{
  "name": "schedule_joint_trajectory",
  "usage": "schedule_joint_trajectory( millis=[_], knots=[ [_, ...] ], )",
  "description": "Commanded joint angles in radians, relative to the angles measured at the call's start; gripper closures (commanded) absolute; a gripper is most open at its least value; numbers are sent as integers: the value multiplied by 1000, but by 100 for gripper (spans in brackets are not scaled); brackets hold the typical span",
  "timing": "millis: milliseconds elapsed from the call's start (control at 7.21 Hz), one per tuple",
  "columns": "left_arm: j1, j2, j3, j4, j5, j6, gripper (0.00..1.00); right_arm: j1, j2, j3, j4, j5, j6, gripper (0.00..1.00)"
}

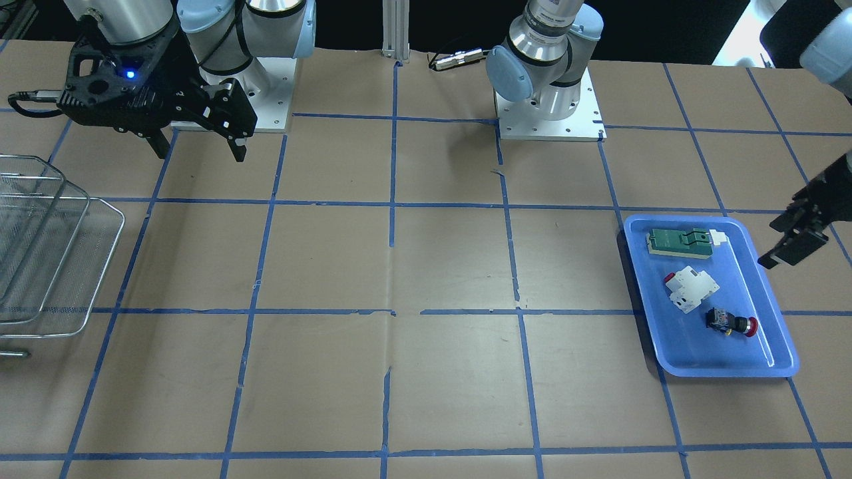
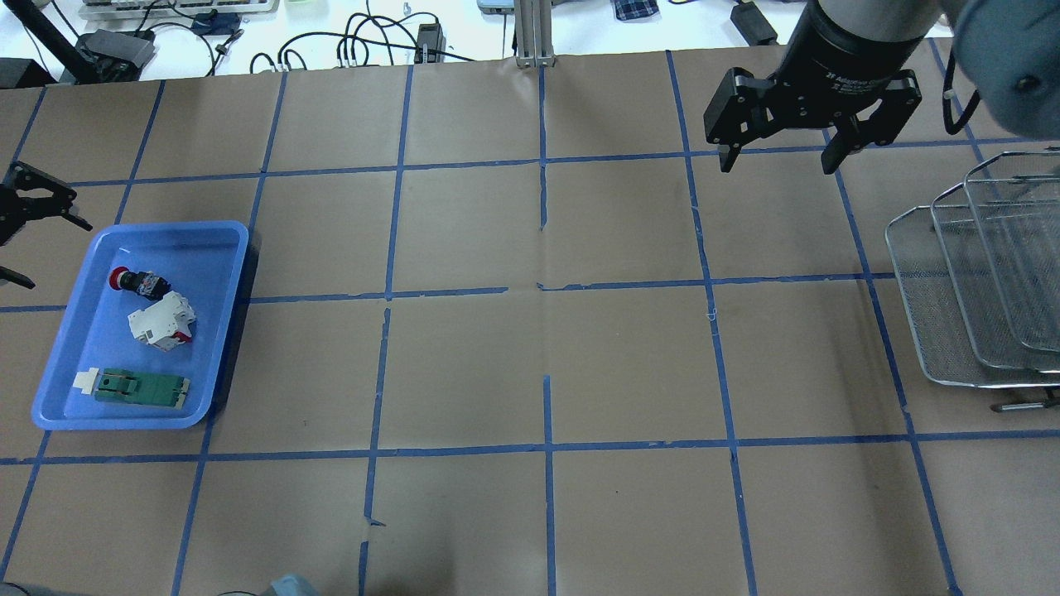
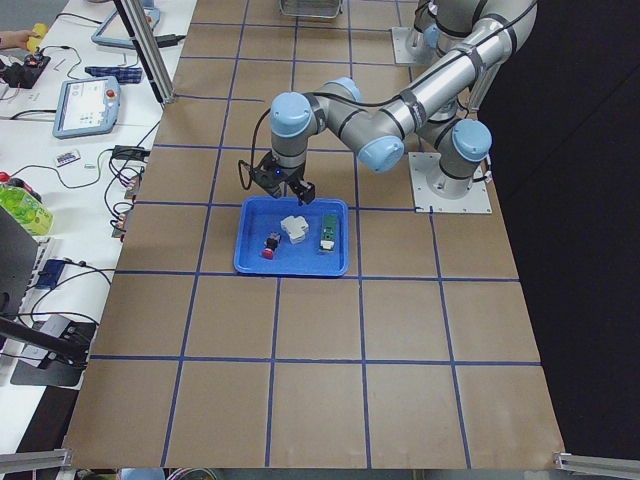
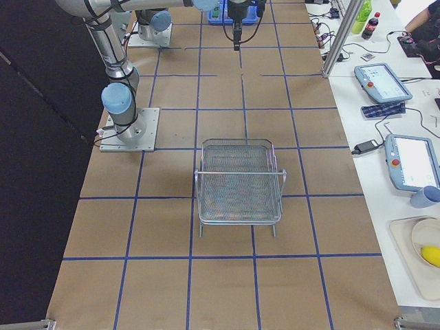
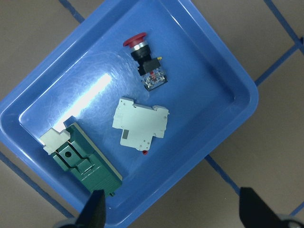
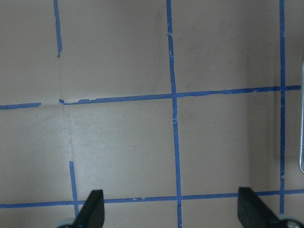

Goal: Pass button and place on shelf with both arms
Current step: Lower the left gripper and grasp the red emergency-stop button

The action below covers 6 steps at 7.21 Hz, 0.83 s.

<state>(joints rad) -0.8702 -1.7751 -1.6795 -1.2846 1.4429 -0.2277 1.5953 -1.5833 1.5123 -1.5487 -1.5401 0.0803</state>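
The button [image 1: 732,324], black with a red mushroom cap, lies on its side in the blue tray [image 1: 725,370]. It also shows in the overhead view [image 2: 132,281] and the left wrist view [image 5: 145,61]. My left gripper [image 1: 787,236] hovers open and empty above the tray's outer edge, also seen from overhead [image 2: 56,255]. My right gripper [image 2: 778,164] is open and empty, high over the table near the shelf [image 2: 977,281]. The silver wire-mesh shelf also stands at the front view's left edge [image 1: 60,266]; its trays hold nothing.
The blue tray [image 2: 224,331] also holds a white block with a red tab [image 2: 161,325] and a green flat board [image 2: 137,387]. Blue tape lines grid the brown table. The right wrist view shows bare table and the shelf's rim [image 6: 302,161].
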Motion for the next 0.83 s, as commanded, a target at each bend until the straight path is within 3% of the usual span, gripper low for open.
schedule_joint_trajectory(
  millis=[0,277,693],
  knots=[
    [77,-127,59,2,-58,-68,0,0,2,0,-1,-2,-1,0],
    [77,-223,148,2,-55,-157,0,0,0,0,-2,0,-1,0],
    [76,-323,162,2,-62,-188,0,0,-1,0,-1,0,-1,0]
  ],
)
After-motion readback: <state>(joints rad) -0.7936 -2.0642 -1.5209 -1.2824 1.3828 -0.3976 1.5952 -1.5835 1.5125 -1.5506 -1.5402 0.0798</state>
